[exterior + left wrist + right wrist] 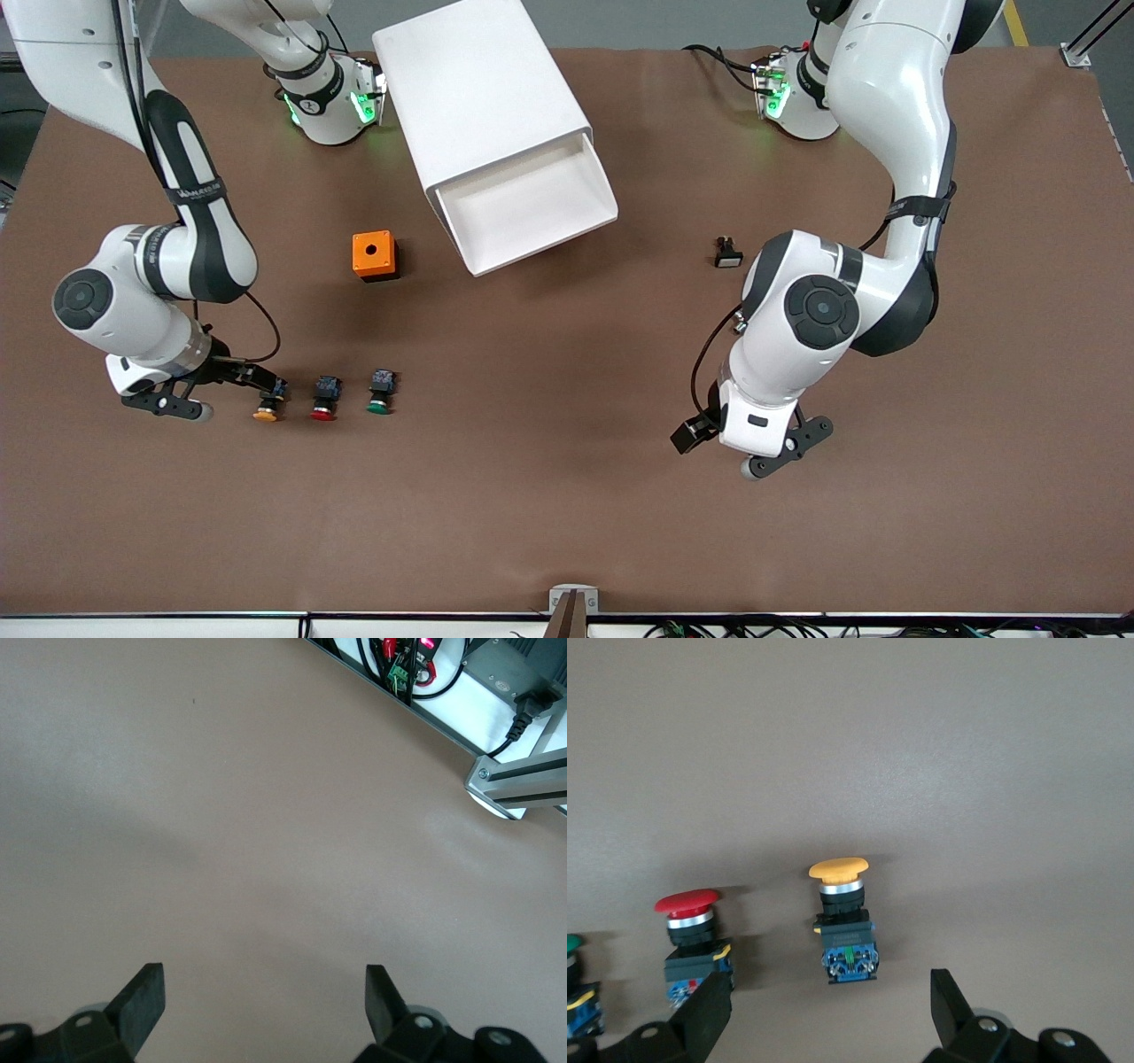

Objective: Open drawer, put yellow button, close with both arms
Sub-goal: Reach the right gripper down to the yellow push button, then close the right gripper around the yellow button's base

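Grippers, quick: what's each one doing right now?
Left gripper: open, empty, over bare table.
Right gripper: open, empty, moving toward the yellow button.

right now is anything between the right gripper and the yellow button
Nothing. In the right wrist view only bare table separates the open right gripper from the yellow button; the red button sits beside it, out of the path.

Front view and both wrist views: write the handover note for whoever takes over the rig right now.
Right gripper: open, moving toward the yellow button, not gripping it.
Left gripper: open, empty, waiting over bare table.
The drawer: top one of the white cabinet, already pulled open, empty.
The yellow button lies in a row with the red button and green button.
Done: opening. Left: grasp the button, place it in the drawer, close with both arms.
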### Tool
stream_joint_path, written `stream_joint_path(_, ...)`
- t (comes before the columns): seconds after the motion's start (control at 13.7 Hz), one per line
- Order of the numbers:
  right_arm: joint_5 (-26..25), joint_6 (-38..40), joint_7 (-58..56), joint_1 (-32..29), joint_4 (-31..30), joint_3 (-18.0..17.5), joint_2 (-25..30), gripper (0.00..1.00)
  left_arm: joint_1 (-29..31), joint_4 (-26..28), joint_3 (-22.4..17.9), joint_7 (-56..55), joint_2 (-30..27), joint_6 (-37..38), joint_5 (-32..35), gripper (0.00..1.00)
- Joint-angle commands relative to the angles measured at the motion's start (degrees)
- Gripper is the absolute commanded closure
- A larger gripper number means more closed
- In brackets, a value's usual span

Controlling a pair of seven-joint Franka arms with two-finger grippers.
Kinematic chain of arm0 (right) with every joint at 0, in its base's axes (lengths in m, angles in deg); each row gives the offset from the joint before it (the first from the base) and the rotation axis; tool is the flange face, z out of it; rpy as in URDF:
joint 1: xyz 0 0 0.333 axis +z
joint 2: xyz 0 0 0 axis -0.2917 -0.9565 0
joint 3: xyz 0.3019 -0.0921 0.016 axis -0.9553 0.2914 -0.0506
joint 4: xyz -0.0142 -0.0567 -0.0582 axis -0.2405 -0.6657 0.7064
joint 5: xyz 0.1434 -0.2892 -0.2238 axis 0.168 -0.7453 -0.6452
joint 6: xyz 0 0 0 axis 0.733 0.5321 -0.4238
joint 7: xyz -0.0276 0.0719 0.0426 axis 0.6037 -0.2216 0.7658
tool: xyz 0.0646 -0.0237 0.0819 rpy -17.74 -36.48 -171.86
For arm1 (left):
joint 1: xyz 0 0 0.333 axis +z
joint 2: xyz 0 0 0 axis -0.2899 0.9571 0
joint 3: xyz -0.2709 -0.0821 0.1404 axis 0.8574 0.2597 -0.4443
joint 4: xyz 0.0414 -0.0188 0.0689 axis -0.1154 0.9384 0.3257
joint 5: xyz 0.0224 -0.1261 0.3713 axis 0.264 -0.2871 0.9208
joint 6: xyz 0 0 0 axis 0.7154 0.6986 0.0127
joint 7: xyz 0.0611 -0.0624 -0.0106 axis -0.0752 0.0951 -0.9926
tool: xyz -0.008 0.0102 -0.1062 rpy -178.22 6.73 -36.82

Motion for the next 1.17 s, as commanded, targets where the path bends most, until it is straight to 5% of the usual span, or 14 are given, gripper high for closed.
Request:
stream_joint_path(0.0,-0.2,-3.5,0.5,0.1,-0.2,0.1,-2.8,0.00,-0.2,2.0,0.1,-0.2,-1.8,-0.2,0.9,0.01)
stream_joint_path(1.09,-0.3,-7.9,-0.1,0.1,0.1,0.1,-8.2,0.00,-0.1,2.3,0.0,-0.2,-1.9,-0.2,0.8,0.01)
